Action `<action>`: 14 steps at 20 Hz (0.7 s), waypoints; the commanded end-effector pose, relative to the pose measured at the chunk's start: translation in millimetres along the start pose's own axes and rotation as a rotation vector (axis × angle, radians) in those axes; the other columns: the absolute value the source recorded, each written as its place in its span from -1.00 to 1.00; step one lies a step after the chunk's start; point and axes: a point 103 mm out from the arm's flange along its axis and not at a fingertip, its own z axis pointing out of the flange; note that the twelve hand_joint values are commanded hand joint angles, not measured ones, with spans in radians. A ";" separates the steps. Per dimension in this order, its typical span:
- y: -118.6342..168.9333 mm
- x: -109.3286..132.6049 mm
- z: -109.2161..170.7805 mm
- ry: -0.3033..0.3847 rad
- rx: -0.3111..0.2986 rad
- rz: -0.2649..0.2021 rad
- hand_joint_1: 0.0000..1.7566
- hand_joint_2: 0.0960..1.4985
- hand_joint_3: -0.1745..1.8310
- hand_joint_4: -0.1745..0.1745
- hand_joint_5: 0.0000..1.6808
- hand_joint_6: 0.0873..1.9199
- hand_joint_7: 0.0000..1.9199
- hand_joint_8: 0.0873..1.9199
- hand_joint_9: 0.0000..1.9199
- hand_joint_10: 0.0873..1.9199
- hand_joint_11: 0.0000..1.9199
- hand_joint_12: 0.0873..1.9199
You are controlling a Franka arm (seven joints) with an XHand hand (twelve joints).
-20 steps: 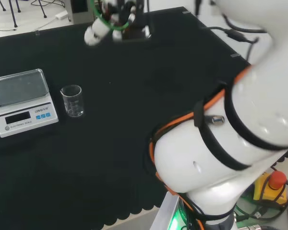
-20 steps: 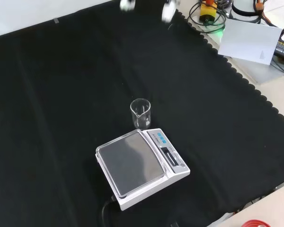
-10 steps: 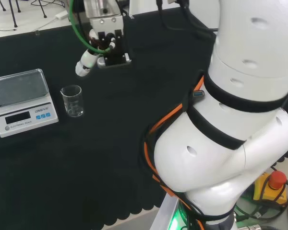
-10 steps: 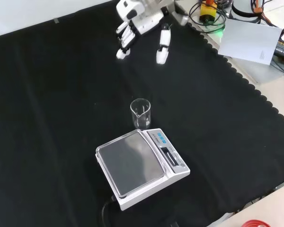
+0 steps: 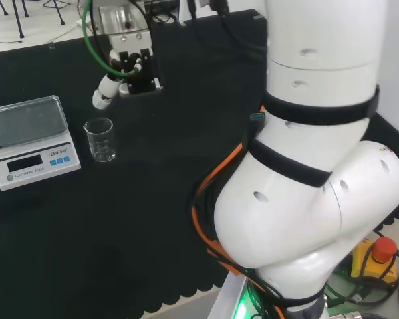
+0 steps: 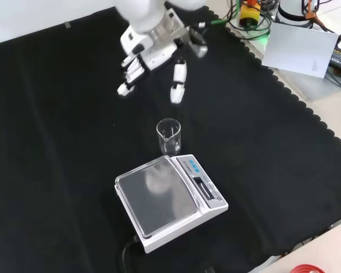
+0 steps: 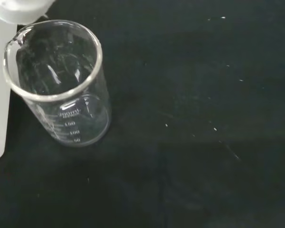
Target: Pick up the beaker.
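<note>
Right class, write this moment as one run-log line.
phase: approach | robot hand: open, above cloth, apart from beaker | beaker: upright, empty, beside scale | grasp: not yet

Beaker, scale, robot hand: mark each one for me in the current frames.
beaker (image 6: 169,137): front view, on its glass wall.
scale (image 6: 157,196): front view, on its weighing pan.
robot hand (image 6: 153,50): front view, on the palm, above the spread fingers.

Robot hand (image 6: 153,54) lower, much nearer the beaker (image 6: 168,137), fingers straight.
</note>
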 end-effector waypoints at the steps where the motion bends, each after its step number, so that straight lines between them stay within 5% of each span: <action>1: 44.9 24.7 20.0 -0.055 0.033 -0.011 -0.30 -0.20 -0.73 0.17 -1.00 -1.00 -0.95 -0.32 -0.74 -0.16 -1.00 0.54; 9: 38.1 35.5 39.4 -0.113 0.113 -0.070 -0.36 -0.26 -0.77 0.37 -1.00 -1.00 -1.00 -0.36 -0.79 -0.16 -1.00 0.54; 14: 14.1 27.7 24.9 -0.118 0.128 -0.101 -0.43 -0.29 -0.79 0.45 -1.00 -1.00 -1.00 -0.42 -0.81 -0.15 -1.00 0.56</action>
